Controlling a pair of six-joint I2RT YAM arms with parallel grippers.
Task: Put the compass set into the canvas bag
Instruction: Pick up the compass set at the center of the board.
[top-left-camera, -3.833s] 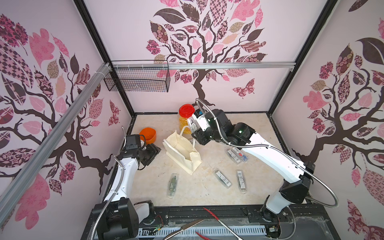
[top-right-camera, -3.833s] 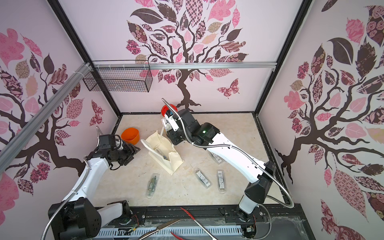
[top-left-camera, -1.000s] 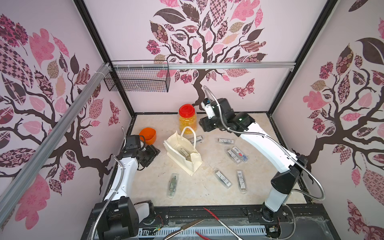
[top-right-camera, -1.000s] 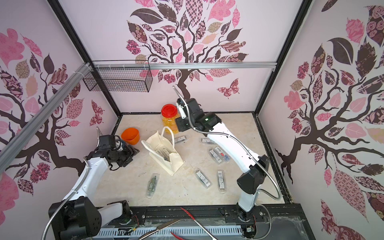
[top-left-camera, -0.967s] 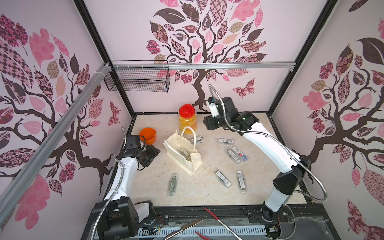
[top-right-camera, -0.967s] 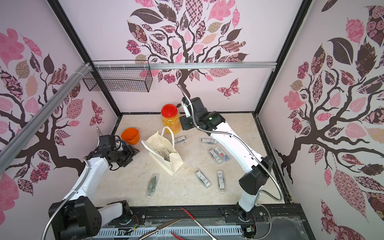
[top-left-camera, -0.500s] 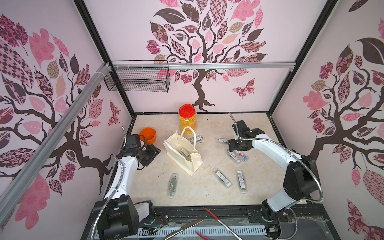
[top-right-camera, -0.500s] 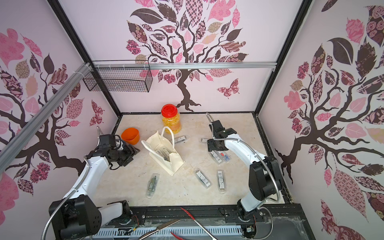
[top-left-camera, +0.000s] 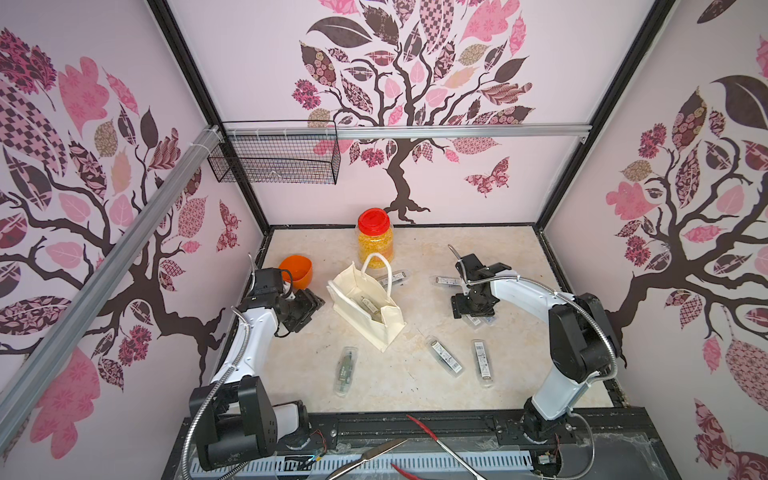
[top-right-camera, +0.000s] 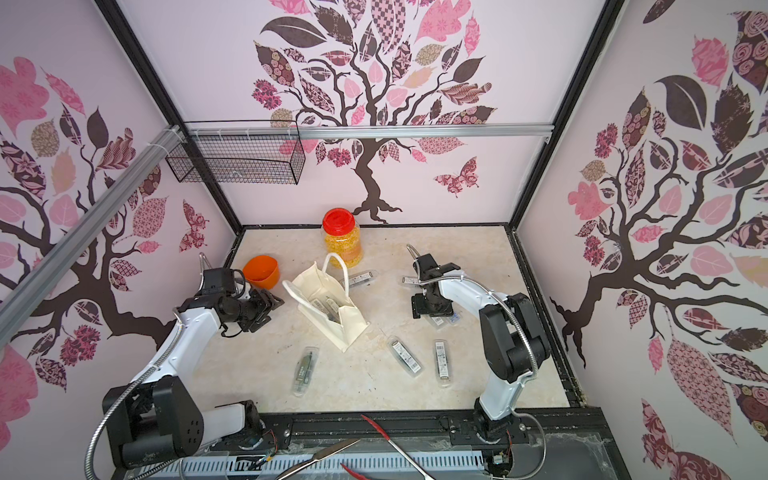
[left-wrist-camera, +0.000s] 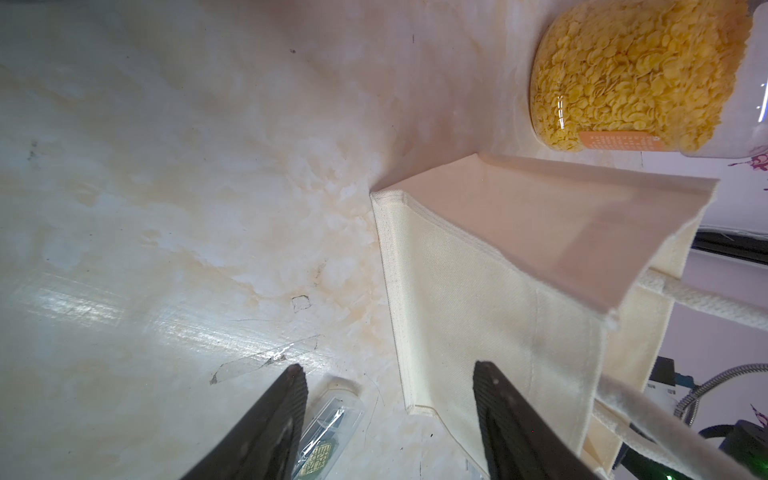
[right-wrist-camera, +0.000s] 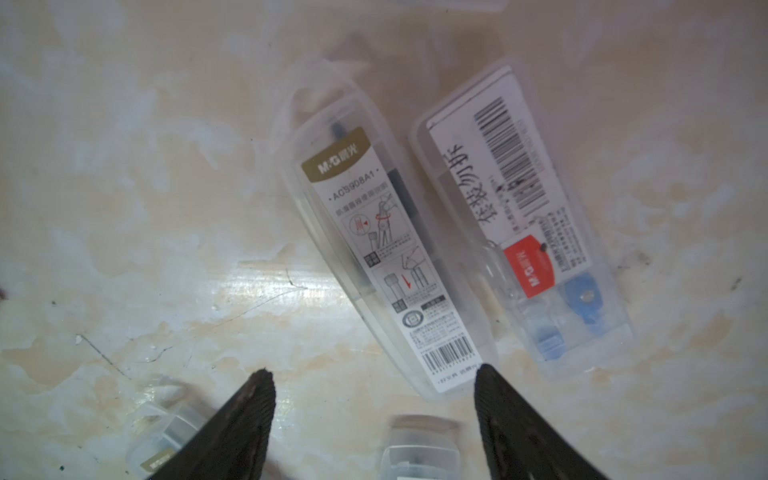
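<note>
Both top views: the canvas bag (top-left-camera: 384, 332) stands upright and open mid-worktop (top-left-camera: 395, 374), just in front of the red-lidded jar (top-left-camera: 375, 237), with at least one case already inside. My guess is it's parked between the arms so either can reach the mouth. The right arm (top-left-camera: 515, 291) bends down over a pair of clear cases (top-right-camera: 437, 321) well off to its own side of the bag.

Left wrist view: the left fingers (left-wrist-camera: 270, 415) are spread with nothing between them, aimed at the bag's side panel, probably there to steady it. Can't tell if they touch the cloth.

Right wrist view: the right fingers (right-wrist-camera: 249, 415) are spread and empty too, hovering over the compass set (right-wrist-camera: 386, 249), which lies flat on the worktop, not yet bagged. It's a slim see-through plastic case with a gold-banded label, a barcode at one end and something dark inside. Right beside it sits a second case (right-wrist-camera: 519, 216) with blue parts.
</note>
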